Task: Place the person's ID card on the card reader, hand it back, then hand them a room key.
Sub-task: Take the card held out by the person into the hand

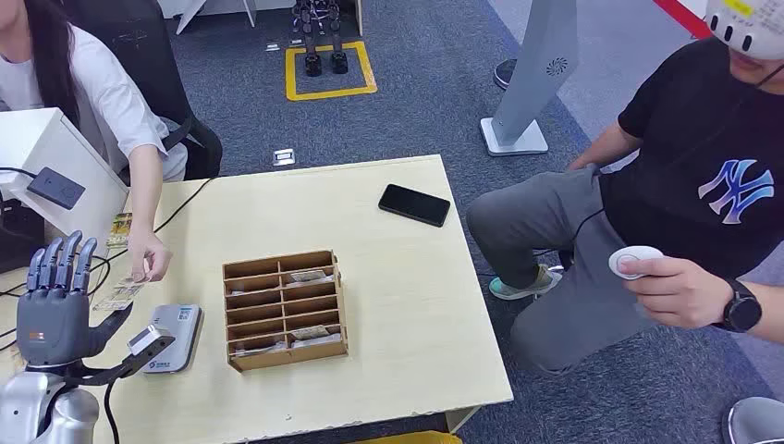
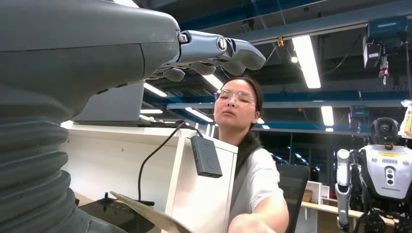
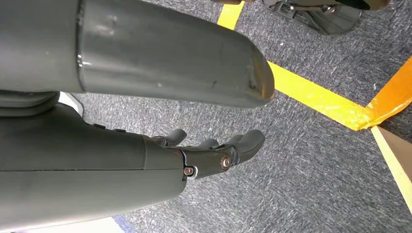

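Note:
My left hand (image 1: 57, 301) is raised at the table's near left corner, fingers straight up and spread, holding nothing. A person's hand (image 1: 150, 259) holds out the ID card (image 1: 120, 294), whose near end reaches almost to my fingers; I cannot tell whether it touches them. In the left wrist view the card's thin edge (image 2: 145, 214) shows below my fingers (image 2: 214, 48). The grey card reader (image 1: 180, 333) lies flat just right of my left hand. A wooden compartment box (image 1: 285, 310) with room key cards stands mid-table. My right hand (image 3: 214, 153) hangs over the carpet, fingers loosely extended and holding nothing.
A black phone (image 1: 414, 204) lies at the table's far right. A white cabinet (image 1: 46, 157) with a small black device (image 1: 55, 188) and cables stands at the left. A second person (image 1: 684, 185) sits at the right, holding a white remote (image 1: 634, 260).

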